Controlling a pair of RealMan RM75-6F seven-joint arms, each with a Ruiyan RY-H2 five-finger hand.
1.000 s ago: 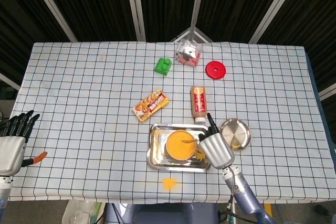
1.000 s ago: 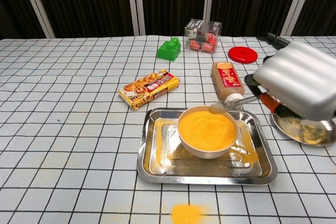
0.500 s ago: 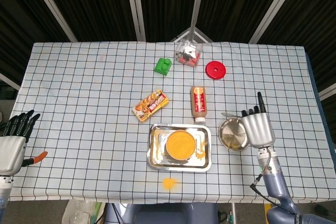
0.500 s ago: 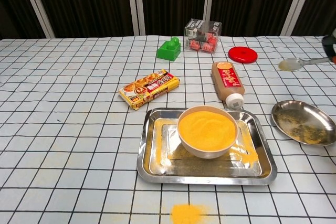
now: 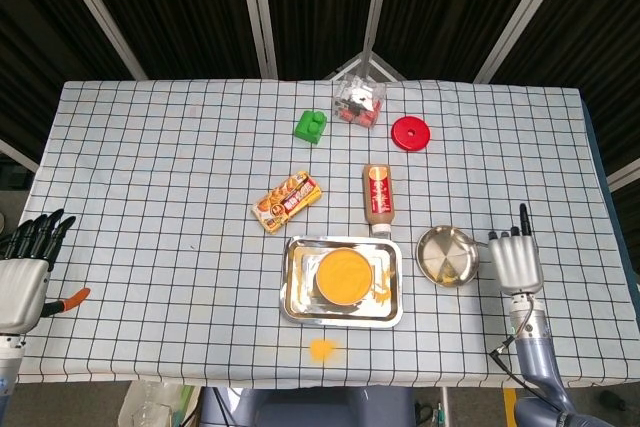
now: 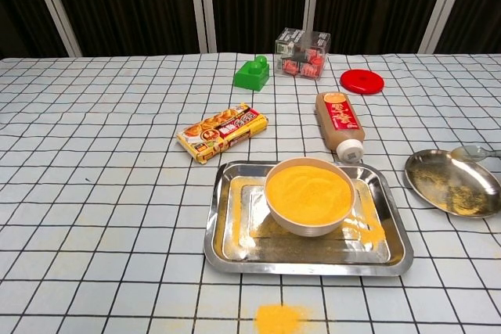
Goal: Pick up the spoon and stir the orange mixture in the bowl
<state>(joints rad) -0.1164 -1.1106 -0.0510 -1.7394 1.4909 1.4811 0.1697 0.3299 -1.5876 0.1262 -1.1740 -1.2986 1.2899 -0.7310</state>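
Spoon: one spoon (image 6: 473,151); only its bowl shows at the right edge of the chest view, held up just beside the far rim of the small round dish (image 6: 454,182), well apart from the mixture.
Right hand: the right hand (image 5: 516,261) sits just right of that dish in the head view, one finger extended, the others curled; it grips the spoon handle.
Left hand: the left hand (image 5: 25,267) is held raised at the left edge of the surface (image 5: 150,167), fingers spread, holding nothing, out of the way of the work.
Bowl: one bowl (image 6: 308,195) of orange mixture stands in the middle of one steel tray (image 6: 227,248), probably placed there to catch spills; orange powder lies scattered on the tray.
Spill: one orange patch (image 6: 279,318) on the cloth, in front of the tray.
Other things, one each: a sauce bottle (image 6: 339,122) lying on its side, a snack packet (image 6: 222,132), a green block (image 6: 252,73), a clear box (image 6: 302,42), a red lid (image 6: 361,80).
Step, as I judge: stirring looks finished or paused, with the spoon held beside the dish.
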